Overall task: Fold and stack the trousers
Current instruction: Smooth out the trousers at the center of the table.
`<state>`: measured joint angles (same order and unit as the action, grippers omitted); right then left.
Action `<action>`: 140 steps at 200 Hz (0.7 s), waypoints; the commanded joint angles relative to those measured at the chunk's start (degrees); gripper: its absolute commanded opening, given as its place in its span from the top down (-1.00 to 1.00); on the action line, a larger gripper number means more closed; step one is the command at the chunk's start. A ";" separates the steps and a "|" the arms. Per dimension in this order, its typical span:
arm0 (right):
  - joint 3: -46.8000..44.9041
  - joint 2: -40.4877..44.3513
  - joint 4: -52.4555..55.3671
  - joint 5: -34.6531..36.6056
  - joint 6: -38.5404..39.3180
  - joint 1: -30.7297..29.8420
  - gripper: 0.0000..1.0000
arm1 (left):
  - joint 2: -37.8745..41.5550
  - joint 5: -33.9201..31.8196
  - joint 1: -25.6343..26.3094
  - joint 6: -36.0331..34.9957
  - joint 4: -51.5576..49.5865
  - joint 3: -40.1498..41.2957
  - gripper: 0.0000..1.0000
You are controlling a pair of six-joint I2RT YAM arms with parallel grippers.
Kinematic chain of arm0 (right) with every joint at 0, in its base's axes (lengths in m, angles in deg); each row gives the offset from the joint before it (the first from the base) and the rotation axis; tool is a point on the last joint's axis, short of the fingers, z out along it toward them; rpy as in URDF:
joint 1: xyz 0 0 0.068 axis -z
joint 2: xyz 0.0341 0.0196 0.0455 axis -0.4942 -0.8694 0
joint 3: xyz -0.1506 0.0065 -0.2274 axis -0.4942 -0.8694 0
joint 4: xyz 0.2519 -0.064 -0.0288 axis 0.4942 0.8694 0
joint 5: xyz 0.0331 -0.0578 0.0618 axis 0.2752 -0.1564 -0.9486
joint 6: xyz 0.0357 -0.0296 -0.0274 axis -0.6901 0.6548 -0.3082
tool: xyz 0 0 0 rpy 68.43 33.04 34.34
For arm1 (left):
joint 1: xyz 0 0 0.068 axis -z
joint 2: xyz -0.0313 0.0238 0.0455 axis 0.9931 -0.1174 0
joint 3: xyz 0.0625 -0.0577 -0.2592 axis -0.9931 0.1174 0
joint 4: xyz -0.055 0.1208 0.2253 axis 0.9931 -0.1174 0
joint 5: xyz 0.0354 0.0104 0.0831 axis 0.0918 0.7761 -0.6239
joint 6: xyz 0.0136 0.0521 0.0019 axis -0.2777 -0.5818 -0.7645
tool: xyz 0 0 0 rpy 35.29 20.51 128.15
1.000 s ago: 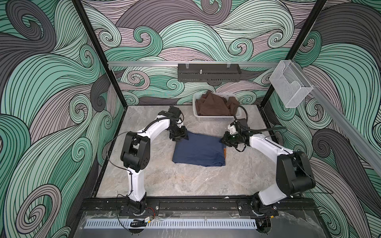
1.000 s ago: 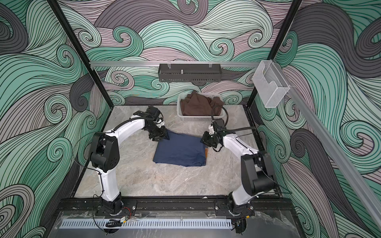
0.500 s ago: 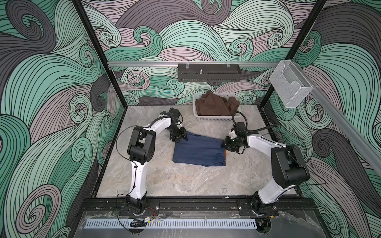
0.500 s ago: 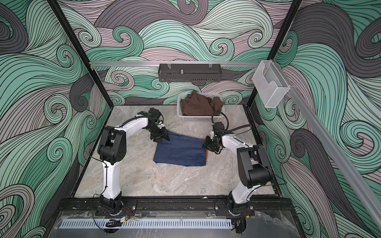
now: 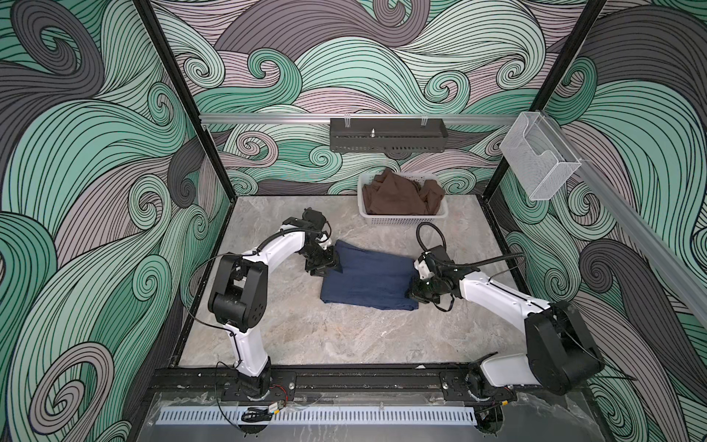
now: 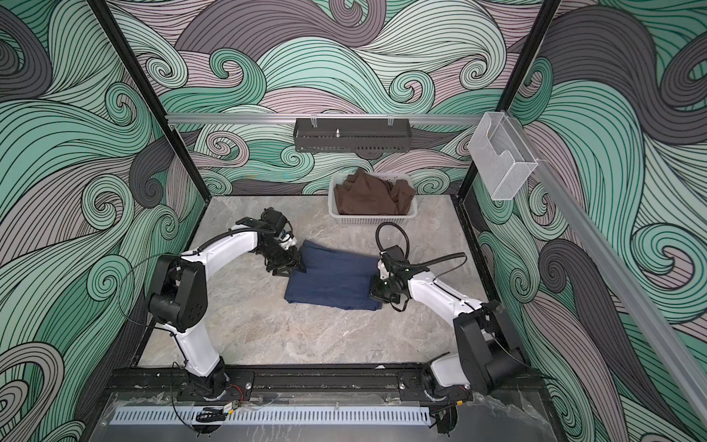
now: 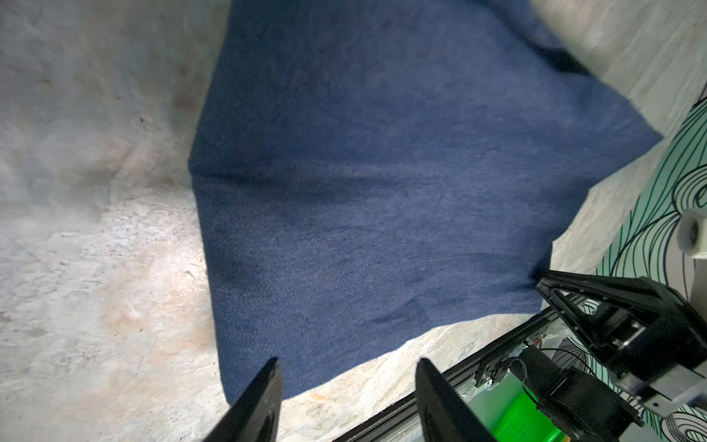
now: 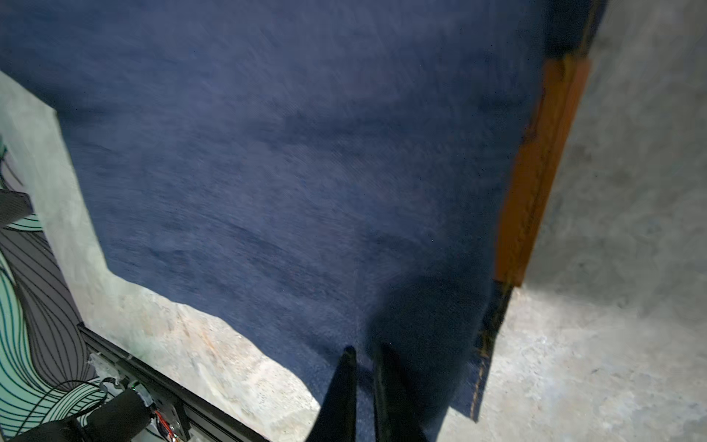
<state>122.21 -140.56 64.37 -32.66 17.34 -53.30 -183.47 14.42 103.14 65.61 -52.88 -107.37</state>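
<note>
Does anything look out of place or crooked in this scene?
The folded trousers are not square: the far corner beside the left gripper sticks out in a point, so the outline looks skewed. A tan patch peeks out along one edge. The brown cloth lies crumpled in the white basket.

Tabletop (image 5: 344,336) lies bare before the trousers (image 5: 371,279); basket (image 5: 401,221) stands behind.

dark blue trousers (image 5: 369,279) folded flat, rectangular
</note>
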 commanded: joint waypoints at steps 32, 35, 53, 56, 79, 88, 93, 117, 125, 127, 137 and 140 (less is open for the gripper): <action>-1.99 -1.47 1.35 4.91 -0.01 -0.14 0.62 | 0.78 0.03 -0.46 -1.24 0.37 1.77 -0.18; -1.86 -1.14 1.55 4.98 0.04 -0.16 0.59 | 0.76 -0.08 -0.46 -1.28 0.36 1.80 -0.18; -0.04 1.13 3.63 6.34 0.60 -0.20 0.37 | 0.69 -0.59 -0.47 -1.38 0.29 1.99 -0.18; 0.45 1.57 4.12 6.73 0.81 -0.16 0.32 | 0.69 -0.75 -0.50 -1.36 0.27 1.98 -0.18; 4.20 3.38 8.04 11.41 2.78 -0.14 0.00 | 0.24 -2.11 -0.41 -1.29 0.23 1.88 -0.21; 5.35 3.18 8.93 13.04 3.59 -0.03 -0.08 | -0.24 -2.96 -0.45 -1.27 0.19 1.69 -0.22; 5.87 2.73 9.30 14.03 3.91 0.03 -0.12 | -0.53 -3.37 -0.41 -1.29 0.10 1.60 -0.22; 7.58 -1.08 9.76 16.00 4.85 0.82 -0.20 | -2.39 -5.43 -0.45 -1.46 -0.46 0.84 -0.24; 7.95 -2.57 9.80 16.65 5.09 1.04 -0.22 | -3.09 -5.88 -0.39 -1.51 -0.78 0.62 -0.24; 8.09 -2.97 9.77 16.76 5.12 1.06 -0.22 | -3.24 -5.97 -0.40 -1.52 -0.81 0.55 -0.24; 8.58 -4.76 9.53 16.96 5.47 1.24 -0.23 | -3.86 -6.26 -0.38 -1.67 -0.96 0.35 -0.25; 8.60 -5.37 9.41 16.84 5.56 1.32 -0.23 | -4.03 -6.31 -0.45 -1.73 -0.96 0.30 -0.25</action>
<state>130.04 -141.76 71.21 -19.48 21.01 -52.71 -185.19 10.75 103.14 64.93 -52.64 -105.52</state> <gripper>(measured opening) 0.610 0.621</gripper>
